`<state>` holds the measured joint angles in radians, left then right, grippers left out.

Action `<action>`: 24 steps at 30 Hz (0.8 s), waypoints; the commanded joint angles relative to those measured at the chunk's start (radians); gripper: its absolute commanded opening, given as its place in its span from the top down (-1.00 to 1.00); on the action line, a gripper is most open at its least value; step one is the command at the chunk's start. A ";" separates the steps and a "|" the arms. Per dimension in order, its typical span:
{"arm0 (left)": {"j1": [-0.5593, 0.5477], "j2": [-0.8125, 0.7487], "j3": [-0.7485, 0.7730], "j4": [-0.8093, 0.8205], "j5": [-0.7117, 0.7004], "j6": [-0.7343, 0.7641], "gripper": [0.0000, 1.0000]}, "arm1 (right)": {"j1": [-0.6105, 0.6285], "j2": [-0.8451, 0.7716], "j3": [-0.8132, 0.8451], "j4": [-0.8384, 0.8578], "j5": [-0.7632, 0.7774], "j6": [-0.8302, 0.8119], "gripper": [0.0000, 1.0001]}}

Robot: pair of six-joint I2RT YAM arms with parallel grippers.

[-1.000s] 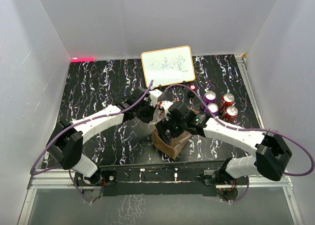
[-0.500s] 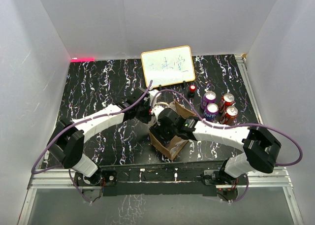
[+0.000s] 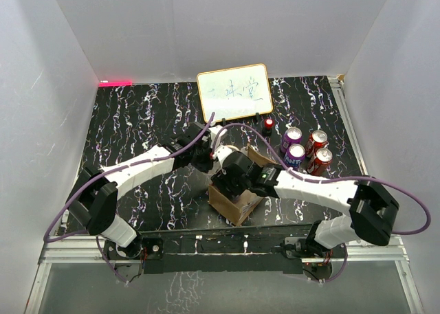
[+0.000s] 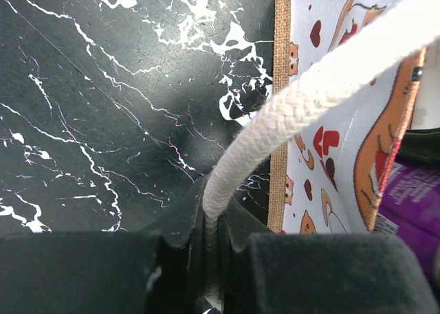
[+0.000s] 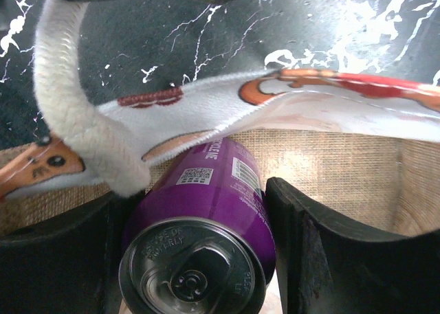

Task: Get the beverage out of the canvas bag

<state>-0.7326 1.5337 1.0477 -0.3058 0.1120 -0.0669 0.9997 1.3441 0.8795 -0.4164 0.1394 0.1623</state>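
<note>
The left gripper [image 4: 213,249] is clenched on the pale rope handle [image 4: 309,94] of the canvas bag [image 3: 232,203]. The cord runs down into the narrow gap between its two black fingers [image 4: 330,273] and is pinched there. The cord rises tight to the bag's printed wall, which stands just to the right of these fingers. The bag sits on the black marbled table [image 3: 130,121] between the two arms, and its mouth is open upward. The right gripper [image 5: 199,259] reaches down into this mouth. Its fingers [image 5: 323,252] are partly apart, one at each side of the purple beverage can [image 5: 206,225]. Both pads lie against the can's wall, so the can is grasped. The can is inside the bag, with its silver top toward the wrist camera and the burlap inner wall behind it. Farther right on the table, well apart from the bag, four other cans [image 3: 306,149] stand close together.
</note>
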 commanded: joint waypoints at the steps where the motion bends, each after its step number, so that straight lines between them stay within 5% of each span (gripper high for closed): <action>1: -0.005 0.006 0.031 -0.013 0.012 0.009 0.96 | 0.005 -0.125 -0.012 0.105 0.102 0.013 0.75; 14: -0.006 0.002 0.031 -0.013 0.008 0.006 0.96 | 0.004 -0.153 -0.039 0.115 0.183 0.102 0.85; 24: -0.005 0.000 0.031 -0.013 0.012 0.005 0.96 | 0.003 -0.158 0.111 0.069 0.330 0.032 0.85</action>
<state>-0.7334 1.5341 1.0477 -0.3031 0.1127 -0.0673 0.9997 1.2293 0.8558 -0.4450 0.3370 0.2302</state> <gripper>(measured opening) 0.046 0.695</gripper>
